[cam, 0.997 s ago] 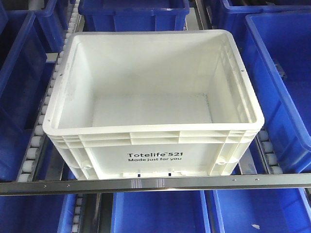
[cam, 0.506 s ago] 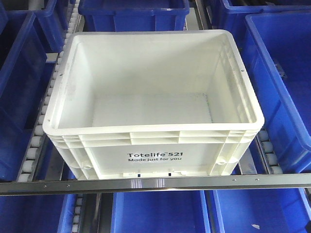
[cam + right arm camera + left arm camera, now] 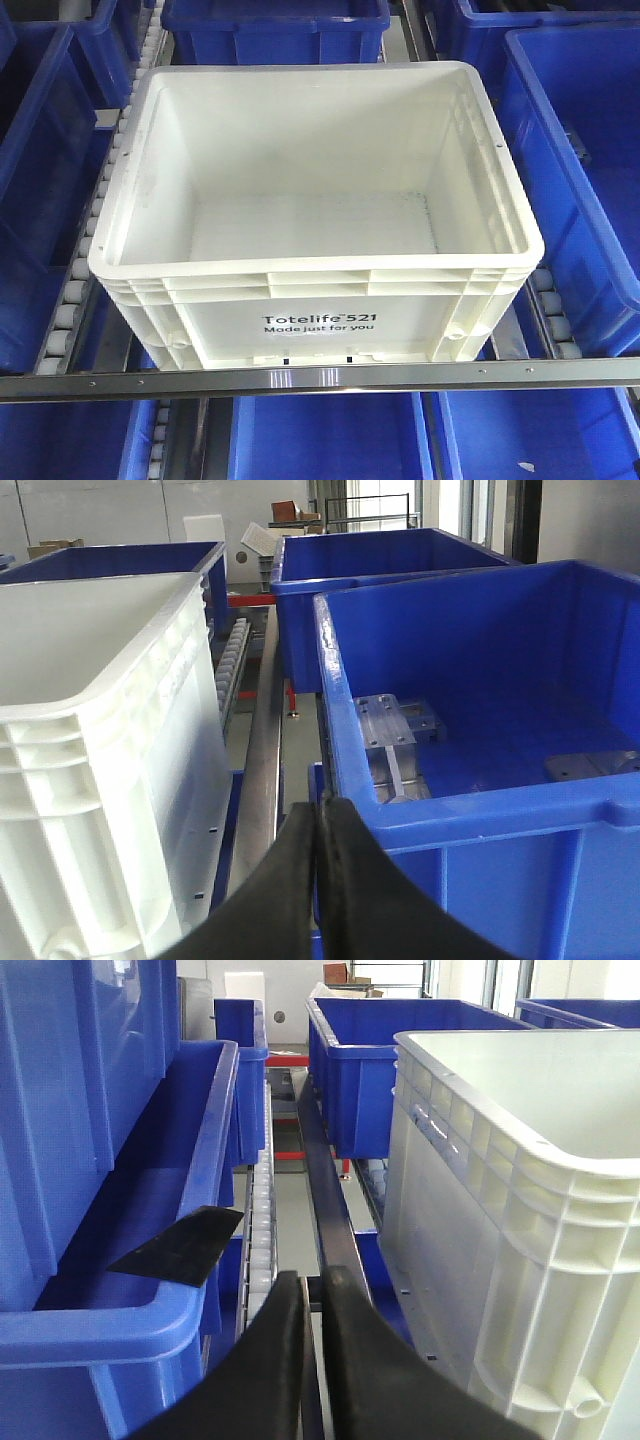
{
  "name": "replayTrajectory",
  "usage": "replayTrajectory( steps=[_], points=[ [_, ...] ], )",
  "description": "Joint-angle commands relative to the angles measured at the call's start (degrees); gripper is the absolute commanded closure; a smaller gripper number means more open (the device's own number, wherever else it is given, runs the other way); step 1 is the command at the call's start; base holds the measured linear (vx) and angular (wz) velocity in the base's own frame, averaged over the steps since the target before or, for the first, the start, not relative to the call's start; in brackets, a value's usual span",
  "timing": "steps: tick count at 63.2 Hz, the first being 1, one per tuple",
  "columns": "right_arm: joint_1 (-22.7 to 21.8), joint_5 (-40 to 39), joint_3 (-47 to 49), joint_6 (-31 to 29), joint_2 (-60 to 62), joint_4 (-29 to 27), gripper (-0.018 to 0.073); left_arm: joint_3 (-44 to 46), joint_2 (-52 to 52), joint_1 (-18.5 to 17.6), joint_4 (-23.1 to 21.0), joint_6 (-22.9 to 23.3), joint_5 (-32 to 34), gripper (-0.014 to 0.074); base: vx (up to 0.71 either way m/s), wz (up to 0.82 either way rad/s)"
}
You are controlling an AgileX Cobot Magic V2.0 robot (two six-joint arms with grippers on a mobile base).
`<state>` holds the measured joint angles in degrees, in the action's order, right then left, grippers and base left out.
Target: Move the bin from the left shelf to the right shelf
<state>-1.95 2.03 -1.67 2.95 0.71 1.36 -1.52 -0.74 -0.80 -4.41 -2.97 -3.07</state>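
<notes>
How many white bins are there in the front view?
1: the white bin sits mid-frame on the roller shelf, blue bins around it. More may lie outside the frame.

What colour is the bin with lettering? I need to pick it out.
White bin with black lettering, clearest in the front view.

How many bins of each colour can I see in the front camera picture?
White bin: 1
Blue bins, all cut off by the picture's edges: 8 ()
Total: 9
</notes>
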Motion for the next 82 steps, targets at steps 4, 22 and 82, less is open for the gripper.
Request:
replayTrajectory(
  steps=[4,22,82],
  points=[
    [-1.2,-5.4,-0.6,-0.4,0.7,0.1,0.0568,1.3,-0.6,0.0,-0.5,0.6,4.6,0.0565,0.00,0.00],
    [-1.6,-5.4,-0.6,-0.4,0.7,0.1,0.0568,1.3,-0.6,0.0,-0.5,0.6,4.6,0.0565,0.00,0.00],
    [1.2,-5.4,-0.6,-1.9,0.7,1.1,0.0568,1.3,-0.6,0.0,-0.5,0.6,4.6,0.0565,0.00,0.00]
  ],
)
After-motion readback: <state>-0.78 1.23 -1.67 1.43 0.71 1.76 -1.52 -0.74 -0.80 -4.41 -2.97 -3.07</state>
